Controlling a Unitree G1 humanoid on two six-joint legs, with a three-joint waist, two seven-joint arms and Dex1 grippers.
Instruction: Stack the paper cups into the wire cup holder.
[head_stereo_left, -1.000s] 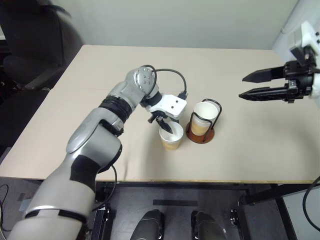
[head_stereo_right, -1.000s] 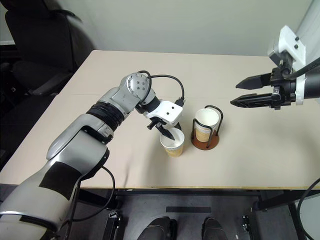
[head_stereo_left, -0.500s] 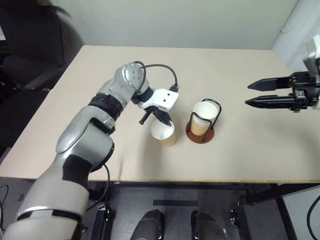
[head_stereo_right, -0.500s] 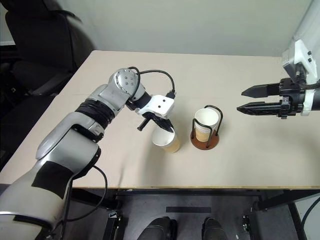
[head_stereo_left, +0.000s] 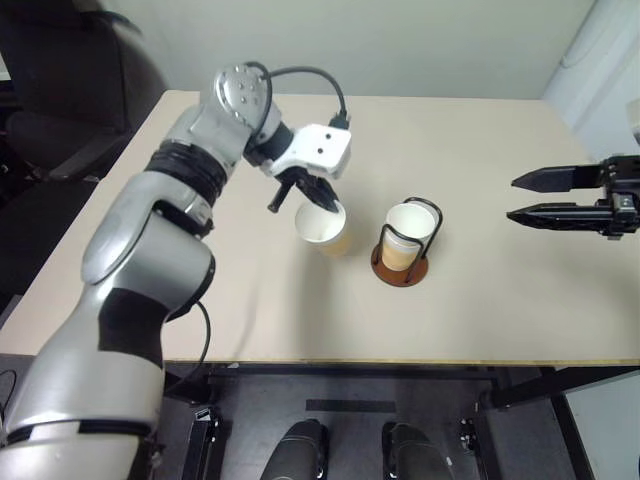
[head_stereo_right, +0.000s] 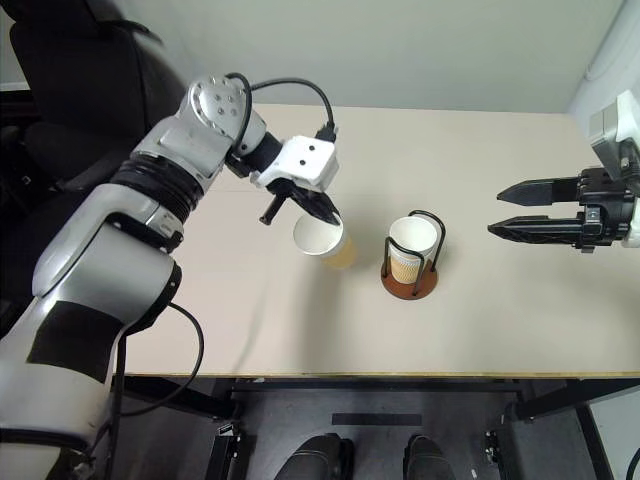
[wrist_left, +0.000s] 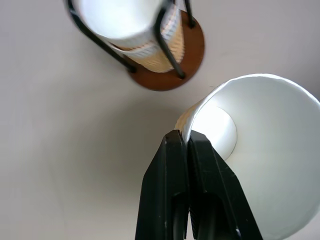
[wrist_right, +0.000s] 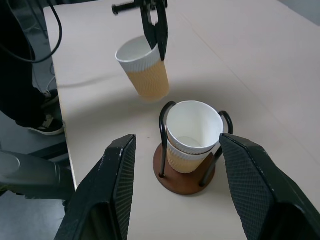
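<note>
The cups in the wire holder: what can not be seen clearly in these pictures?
- Cups in the wire cup holder: the right wrist view shows two rims of stacked cups; whether another sits lower is hidden by the outer wall.
- Held cup, left wrist view: its far side is cut off by the edge; the left gripper covers part of the rim.
- Holder base, head views: partly hidden by the cups.
</note>
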